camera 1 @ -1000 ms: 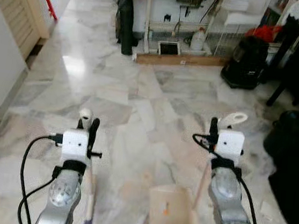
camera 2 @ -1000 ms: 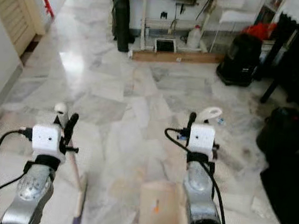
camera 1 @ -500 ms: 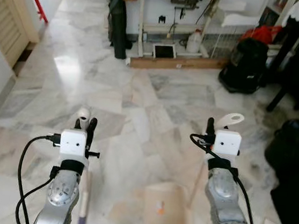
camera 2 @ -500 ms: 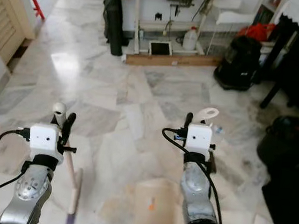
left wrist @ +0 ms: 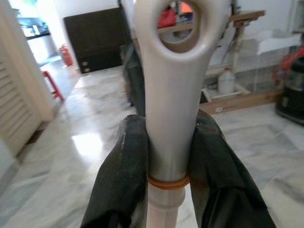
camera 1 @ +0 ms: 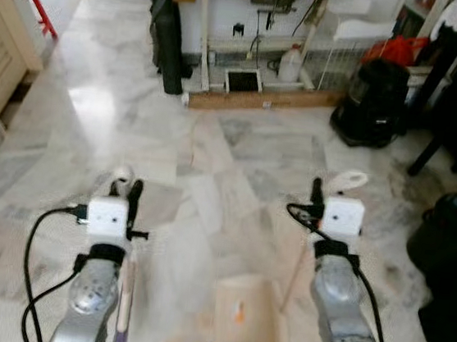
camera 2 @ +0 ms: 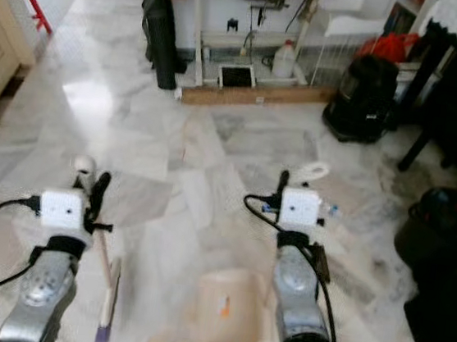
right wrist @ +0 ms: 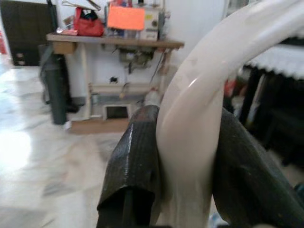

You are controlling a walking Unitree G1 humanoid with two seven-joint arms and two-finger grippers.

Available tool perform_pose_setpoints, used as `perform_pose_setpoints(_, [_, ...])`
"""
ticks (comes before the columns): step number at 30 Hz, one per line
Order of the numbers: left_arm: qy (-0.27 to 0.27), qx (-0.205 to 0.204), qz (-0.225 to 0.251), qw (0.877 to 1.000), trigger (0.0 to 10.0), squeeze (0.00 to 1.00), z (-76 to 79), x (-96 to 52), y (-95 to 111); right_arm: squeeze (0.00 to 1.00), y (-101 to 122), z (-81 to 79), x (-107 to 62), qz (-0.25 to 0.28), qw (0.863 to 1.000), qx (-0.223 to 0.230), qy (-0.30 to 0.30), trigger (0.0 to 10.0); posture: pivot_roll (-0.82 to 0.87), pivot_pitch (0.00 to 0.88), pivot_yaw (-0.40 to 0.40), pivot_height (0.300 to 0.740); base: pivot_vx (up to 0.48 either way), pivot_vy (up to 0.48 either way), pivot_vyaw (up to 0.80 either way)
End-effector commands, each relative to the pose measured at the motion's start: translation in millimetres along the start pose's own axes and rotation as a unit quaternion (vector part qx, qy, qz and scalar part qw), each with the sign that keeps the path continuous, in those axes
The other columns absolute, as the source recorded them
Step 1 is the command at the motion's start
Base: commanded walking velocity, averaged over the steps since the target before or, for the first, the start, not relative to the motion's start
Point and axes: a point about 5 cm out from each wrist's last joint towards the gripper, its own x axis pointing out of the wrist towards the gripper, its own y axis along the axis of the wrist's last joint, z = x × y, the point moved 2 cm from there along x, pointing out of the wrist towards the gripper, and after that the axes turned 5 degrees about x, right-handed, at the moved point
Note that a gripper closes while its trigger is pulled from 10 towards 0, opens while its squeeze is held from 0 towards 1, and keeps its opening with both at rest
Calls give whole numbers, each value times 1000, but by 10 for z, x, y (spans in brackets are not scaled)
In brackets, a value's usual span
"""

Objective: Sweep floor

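Sweeping step in hand, judged | head view: left gripper (camera 1: 123,194) holds broom (camera 1: 125,291) lower left, right gripper (camera 1: 322,196) holds dustpan (camera 1: 251,315) lower centre, orange scrap (camera 1: 239,310) inside; next, brush toward pan | left wrist: fingers (left wrist: 121,175) clamped on broom handle | right wrist: fingers (right wrist: 137,161) clamped on dustpan handle.

The pale marble floor (camera 1: 212,169) carries the beige dustpan (camera 1: 249,318), the broom's head (camera 1: 123,312) and a black vacuum cleaner (camera 1: 375,101).
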Motion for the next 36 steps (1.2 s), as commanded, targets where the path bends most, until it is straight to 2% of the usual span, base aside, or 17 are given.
perform_pose_setpoints(1, [8,5,20,1000,10000,0,-68,31,85,0,113,-114,41,23,1000,9,13,10000,112,95,14,740,442,0,0])
perform_pose_setpoints(9, [8,5,21,1000,10000,0,-62,36,89,0,110,-119,40,21,1000,13,14,10000,111,93,16,740,442,0,0])
perform_pose_setpoints(12, [7,5,21,1000,10000,0,-58,39,91,0,107,-122,40,19,1000,15,15,10000,111,93,17,740,442,0,-788])
perform_pose_setpoints(27, [6,5,22,1000,10000,0,-53,42,92,0,99,-115,30,19,1000,12,15,10000,110,96,20,740,422,0,0])
perform_pose_setpoints(30, [3,2,24,1000,10000,0,-48,44,96,0,88,-114,31,14,1000,12,15,10000,110,96,20,740,0,0,0])
perform_pose_setpoints(36, [2,-1,25,1000,10000,0,-42,43,99,0,77,-120,24,12,1000,11,18,10000,108,95,20,740,0,0,-768])
